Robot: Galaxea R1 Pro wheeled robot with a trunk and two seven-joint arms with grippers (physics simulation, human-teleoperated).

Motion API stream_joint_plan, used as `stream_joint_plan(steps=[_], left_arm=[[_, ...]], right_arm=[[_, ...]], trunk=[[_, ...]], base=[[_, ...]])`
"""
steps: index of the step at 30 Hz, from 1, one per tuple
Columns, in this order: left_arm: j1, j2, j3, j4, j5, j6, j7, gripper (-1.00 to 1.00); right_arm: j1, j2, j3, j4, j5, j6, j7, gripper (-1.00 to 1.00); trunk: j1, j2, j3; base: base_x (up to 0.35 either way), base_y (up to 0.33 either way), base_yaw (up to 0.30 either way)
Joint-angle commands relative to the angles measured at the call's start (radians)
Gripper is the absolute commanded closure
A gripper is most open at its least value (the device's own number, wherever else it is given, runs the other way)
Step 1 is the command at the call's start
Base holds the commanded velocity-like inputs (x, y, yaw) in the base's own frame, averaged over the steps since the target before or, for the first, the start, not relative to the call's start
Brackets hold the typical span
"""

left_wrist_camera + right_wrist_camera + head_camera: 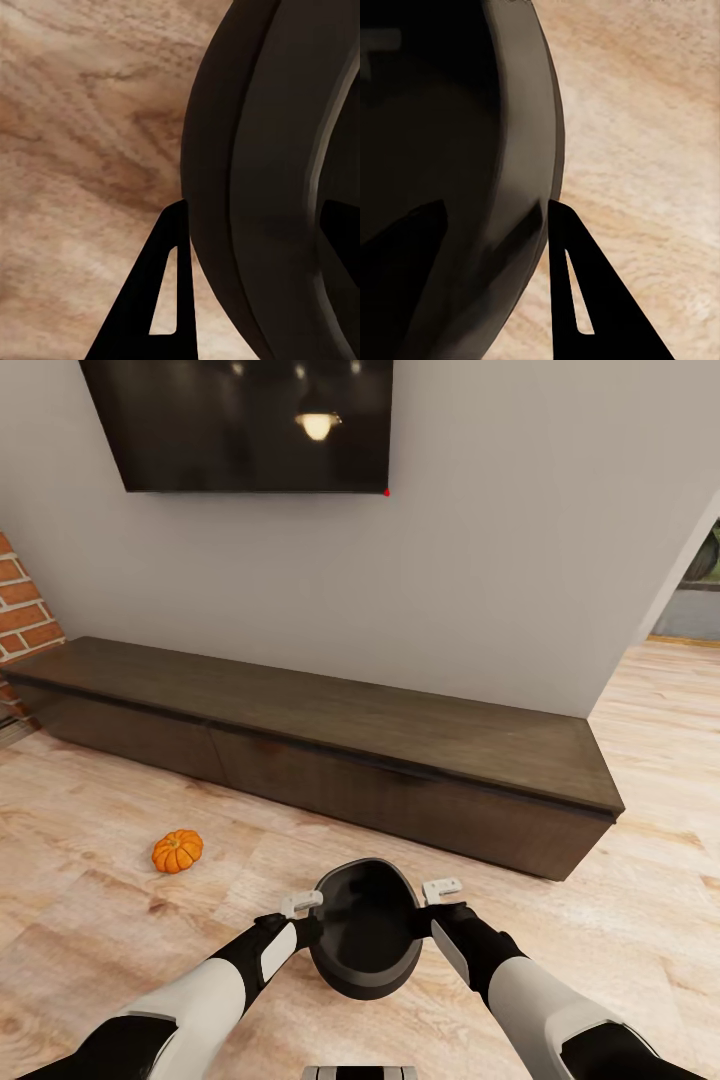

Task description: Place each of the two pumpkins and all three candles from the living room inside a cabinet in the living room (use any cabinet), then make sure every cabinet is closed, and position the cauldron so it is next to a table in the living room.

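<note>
One pumpkin (177, 851), one cauldron (365, 930), one cabinet (330, 750)

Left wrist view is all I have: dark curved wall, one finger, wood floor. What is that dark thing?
Observer: The cauldron, held between both hands, left hand and right hand, one on each side of its rim.
Operator: Anything in it?
Observer: Head view shows its inside dark and bare.
Operator: Cabinet state?
Observer: The cabinet stands ahead against the wall, drawer fronts all flush.
Operator: Any pumpkin around?
Observer: One pumpkin lies on the floor, to the robot's left, in front of the cabinet.
</note>
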Motion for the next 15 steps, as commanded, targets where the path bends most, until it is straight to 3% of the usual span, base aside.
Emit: stream_joint_plan(steps=[1,15], left_arm=[[0.000,0.000,-0.005,-0.002,0.003,0.006,0.007,1.00],[0.000,0.000,-0.005,-0.002,0.003,0.006,0.007,1.00]], right_arm=[[0.000,-0.001,0.008,-0.002,-0.001,0.006,-0.010,1.00],[0.000,-0.001,0.008,-0.004,-0.001,0.006,-0.010,1.00]], trunk=[[0.000,0.000,-0.001],[0.000,0.000,-0.001]], base=[[0.000,0.000,0.000],[0.000,0.000,0.000]])
